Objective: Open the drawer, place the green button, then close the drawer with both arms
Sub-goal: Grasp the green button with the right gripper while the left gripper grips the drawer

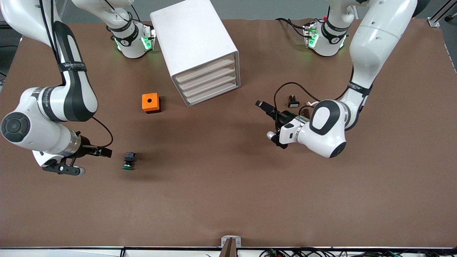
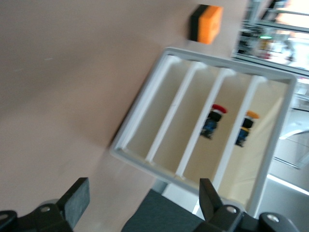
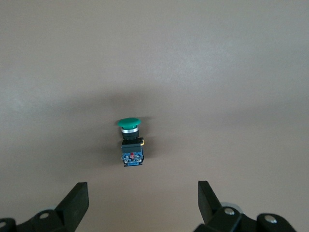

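The white cabinet (image 1: 194, 39) stands in the middle of the table between the arms' bases. All four of its drawers sit pushed in, and the drawer (image 1: 213, 95) is the lowest. The green-capped button (image 1: 129, 160) lies on its side on the table, nearer to the front camera than the orange box. My right gripper (image 1: 95, 162) is open and empty beside it, and in the right wrist view the button (image 3: 130, 142) lies just ahead of that gripper (image 3: 140, 200). My left gripper (image 1: 266, 120) is open and empty and faces the cabinet's front (image 2: 203, 125), some way off it.
An orange box (image 1: 151, 102) with a hole stands beside the cabinet toward the right arm's end. A small black switch (image 1: 293, 101) lies by the left arm's wrist. In the left wrist view a red-capped button (image 2: 214, 121) and an orange-capped one (image 2: 246, 128) show in upper drawers.
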{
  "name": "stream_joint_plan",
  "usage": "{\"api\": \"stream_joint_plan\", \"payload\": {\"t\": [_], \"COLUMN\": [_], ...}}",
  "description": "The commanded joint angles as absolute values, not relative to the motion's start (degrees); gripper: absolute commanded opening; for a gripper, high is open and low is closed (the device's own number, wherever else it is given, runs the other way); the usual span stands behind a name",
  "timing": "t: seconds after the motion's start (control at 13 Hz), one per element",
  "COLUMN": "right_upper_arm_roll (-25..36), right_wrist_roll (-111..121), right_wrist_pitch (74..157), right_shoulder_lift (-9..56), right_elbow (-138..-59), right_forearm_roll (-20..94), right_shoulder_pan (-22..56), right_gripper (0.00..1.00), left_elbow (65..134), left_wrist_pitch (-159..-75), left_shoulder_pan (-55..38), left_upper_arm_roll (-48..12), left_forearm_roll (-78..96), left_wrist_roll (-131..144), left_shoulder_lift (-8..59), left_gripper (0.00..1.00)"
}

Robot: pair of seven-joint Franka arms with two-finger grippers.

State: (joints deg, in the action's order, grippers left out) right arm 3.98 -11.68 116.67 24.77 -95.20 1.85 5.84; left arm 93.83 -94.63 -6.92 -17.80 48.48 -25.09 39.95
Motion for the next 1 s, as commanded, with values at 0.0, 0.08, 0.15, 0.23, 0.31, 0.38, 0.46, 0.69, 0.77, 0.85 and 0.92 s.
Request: {"api": "stream_joint_plan", "payload": {"t": [0.0,0.08,0.15,0.23,0.31,0.38,0.46,0.69,0.77,0.85,0.92], "right_upper_arm_roll": [4.0,4.0,4.0,4.0,4.0,4.0,4.0,4.0,4.0,4.0,4.0], "right_wrist_roll": [-14.5,-16.3,-17.3,-17.3,-17.4,-17.4,-17.5,-17.5,-17.4,-17.3,-17.4], "right_wrist_pitch": [118.8,119.5,120.7,121.8,122.3,123.7,124.9,124.9,125.3,125.2,125.2], "right_shoulder_lift": [27.0,27.9,28.8,29.7,31.0,32.2,33.3,35.0,35.9,36.5,36.9], "right_elbow": [-95.0,-95.0,-95.0,-95.1,-95.0,-95.0,-95.0,-95.1,-95.0,-95.0,-95.0], "right_forearm_roll": [2.7,2.7,2.7,2.7,2.7,2.7,2.7,2.7,2.7,2.6,2.6], "right_shoulder_pan": [6.9,7.2,7.4,7.4,7.4,7.4,7.2,7.4,7.4,7.3,7.6], "right_gripper": [1.0,1.0,1.0,1.0,1.0,1.0,1.0,1.0,1.0,1.0,1.0], "left_elbow": [93.0,93.1,93.0,92.9,92.9,92.9,92.9,93.1,93.1,93.1,93.2], "left_wrist_pitch": [-95.4,-96.6,-97.8,-99.1,-100.4,-101.1,-101.5,-103.5,-103.8,-104.1,-104.4], "left_shoulder_pan": [-9.8,-11.3,-12.6,-14.1,-15.5,-16.9,-17.8,-19.9,-20.6,-20.9,-21.8], "left_upper_arm_roll": [-18.4,-18.4,-18.4,-18.4,-18.4,-18.4,-18.4,-18.4,-18.4,-18.4,-18.4], "left_forearm_roll": [55.7,57.5,59.2,61.2,62.9,64.9,66.3,67.5,67.5,67.5,67.5], "left_wrist_roll": [-30.7,-32.0,-32.8,-34.2,-36.5,-38.3,-38.8,-41.1,-42.5,-43.7,-44.2], "left_shoulder_lift": [44.3,45.2,46.0,46.7,47.2,48.1,48.7,49.8,50.4,50.4,50.4], "left_gripper": [1.0,0.96,0.93,0.89,0.85,0.8,0.79,0.76,0.74,0.72,0.72]}}
